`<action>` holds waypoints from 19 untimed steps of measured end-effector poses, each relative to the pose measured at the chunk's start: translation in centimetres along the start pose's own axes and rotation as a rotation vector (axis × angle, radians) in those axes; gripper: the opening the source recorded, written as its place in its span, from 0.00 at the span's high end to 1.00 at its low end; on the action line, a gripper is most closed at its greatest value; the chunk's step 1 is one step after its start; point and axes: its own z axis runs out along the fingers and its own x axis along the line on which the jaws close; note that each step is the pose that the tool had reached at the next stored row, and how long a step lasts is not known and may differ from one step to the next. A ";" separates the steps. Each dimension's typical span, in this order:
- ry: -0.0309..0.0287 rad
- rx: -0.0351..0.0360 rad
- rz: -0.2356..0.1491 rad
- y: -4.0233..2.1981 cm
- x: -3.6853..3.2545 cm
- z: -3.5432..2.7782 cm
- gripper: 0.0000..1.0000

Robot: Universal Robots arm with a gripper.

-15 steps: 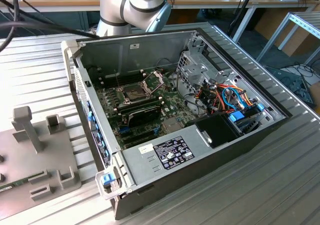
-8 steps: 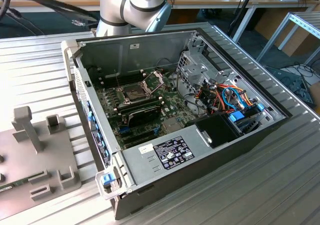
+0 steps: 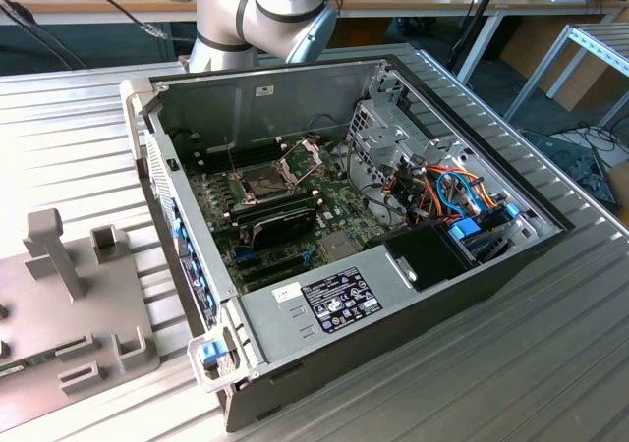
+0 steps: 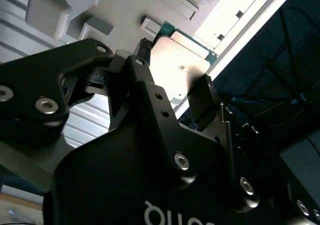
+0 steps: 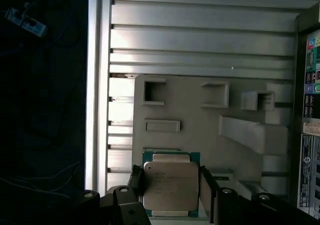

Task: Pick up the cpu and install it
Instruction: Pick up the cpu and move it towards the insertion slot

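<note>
Between the gripper (image 5: 171,184) fingers (image 5: 206,185), the cpu (image 5: 170,187) was pinched by two opposite edges. It was a flat square with a dull silver lid, rounded corners and a thin green rim. Below the hand lay a pale grey moulded tray (image 5: 200,120), matte with blocky pockets, on ribbed aluminium decking (image 5: 200,35). Pick-up looked done; install was left to do. Off beside the hand, in the open case (image 3: 442,304), the socket (image 3: 267,182) looked bare, with its metal frame (image 3: 305,152) hinged up.

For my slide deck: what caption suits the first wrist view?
Pincer around the cpu at the grey tray's end, ribbed table beyond.
</note>
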 end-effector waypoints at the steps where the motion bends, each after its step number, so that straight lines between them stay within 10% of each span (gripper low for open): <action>1: -0.0003 0.0001 0.000 0.00 0.00 -0.34 0.45; 8: -0.0024 0.0001 0.000 0.01 -0.04 -2.77 0.45; 19: -0.0026 0.0001 0.000 0.01 -0.04 -2.97 0.45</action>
